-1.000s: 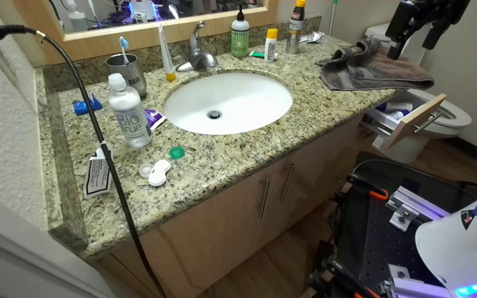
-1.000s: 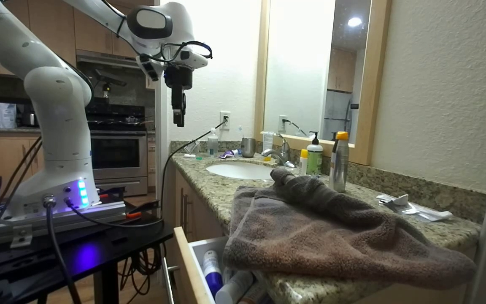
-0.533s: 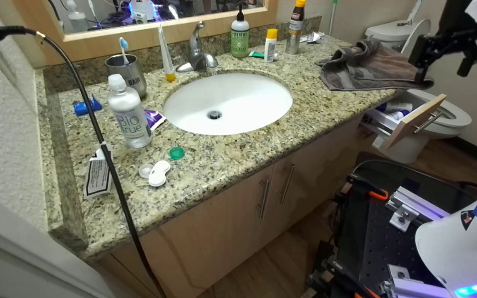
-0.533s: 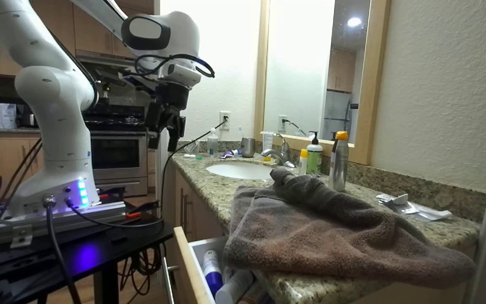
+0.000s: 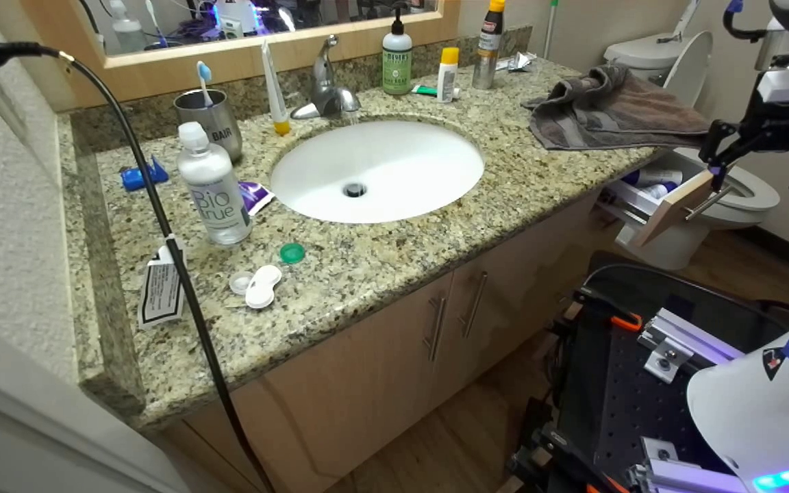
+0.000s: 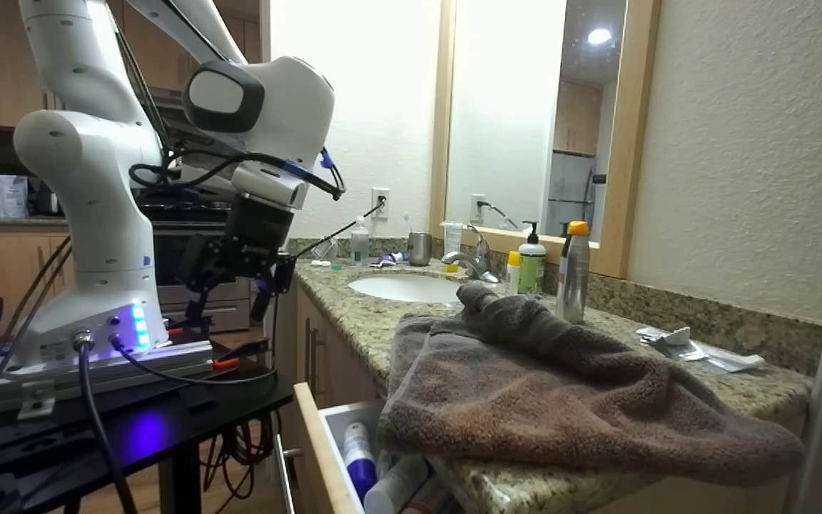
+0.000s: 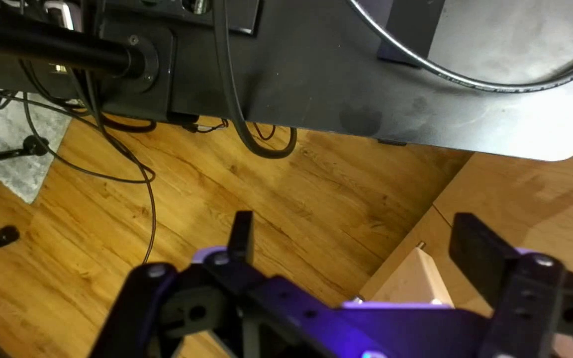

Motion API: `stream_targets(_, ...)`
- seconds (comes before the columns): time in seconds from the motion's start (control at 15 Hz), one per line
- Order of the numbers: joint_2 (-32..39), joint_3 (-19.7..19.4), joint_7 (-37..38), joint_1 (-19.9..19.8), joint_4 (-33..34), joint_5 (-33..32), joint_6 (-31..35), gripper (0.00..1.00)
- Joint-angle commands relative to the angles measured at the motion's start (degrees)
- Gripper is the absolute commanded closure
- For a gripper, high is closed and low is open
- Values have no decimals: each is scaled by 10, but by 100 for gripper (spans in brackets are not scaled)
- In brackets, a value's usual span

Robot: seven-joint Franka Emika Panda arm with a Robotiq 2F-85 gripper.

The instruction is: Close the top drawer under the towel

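Black two-fingered pincer (image 5: 757, 181), spread, empty; below it, a boxy, pale-wood-fronted drawer (image 5: 675, 207), likely light-running, best pushed mid-front.

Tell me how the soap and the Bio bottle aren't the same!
The soap has a black pump on top, but the Bio bottle has a white cap. The soap looks mostly green, while the Bio bottle is see-through. The soap stands nearer the towel; the Bio bottle stands nearer the cup. Both stand upright on the counter.
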Motion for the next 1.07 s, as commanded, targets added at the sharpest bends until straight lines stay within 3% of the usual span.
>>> stream_targets(0.0, 7, 12, -3, -11, 5, 9, 0, 0)
stream_targets(0.33, 62, 33, 185, -18, 5, -6, 68, 0)
stream_targets(0.67, 172, -1, 355, -27, 32, -51, 135, 0)
stream_targets(1.0, 254, -58, 499, 2, 73, -40, 157, 0)
